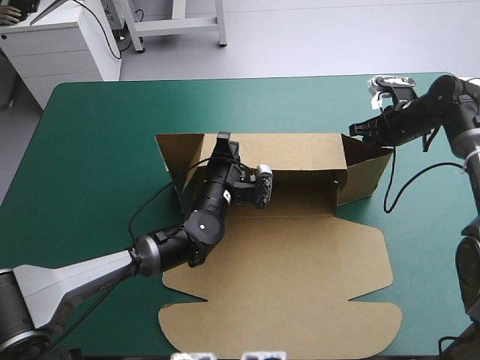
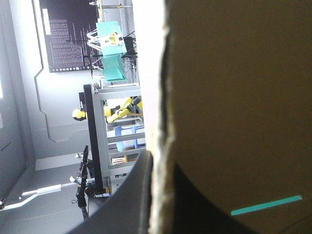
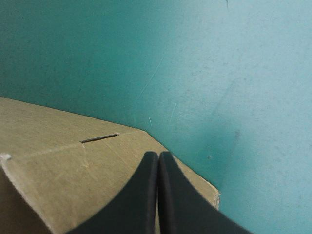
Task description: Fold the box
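Box (image 1: 300,255): mid-table (image 1: 105,150), the larger part lying flat and reaching close to the near edge. Its far long wall stands raised, running parallel to the far edge. A short end wall also stands at the end toward the right edge, angled outward. At the end toward the left edge a flap slopes up to the long wall.

Left gripper (image 1: 223,139): at the top rim of the long wall, nearer the end toward the table's left edge. In the wrist view the board's (image 2: 234,97) raw edge runs straight up between the fingers (image 2: 139,195), one black finger on each face. The fingers are clamped on the wall.

Right gripper (image 1: 356,130): at the upper far corner of the right end wall, arm coming in from the far right corner. In the wrist view the gripper (image 3: 158,153) has both fingers pressed together in one pointed arch, no board between them. The tips lie over a corner of the brown panel (image 3: 73,175), with the cover (image 3: 219,73) beyond. Contact with the panel: cannot tell.
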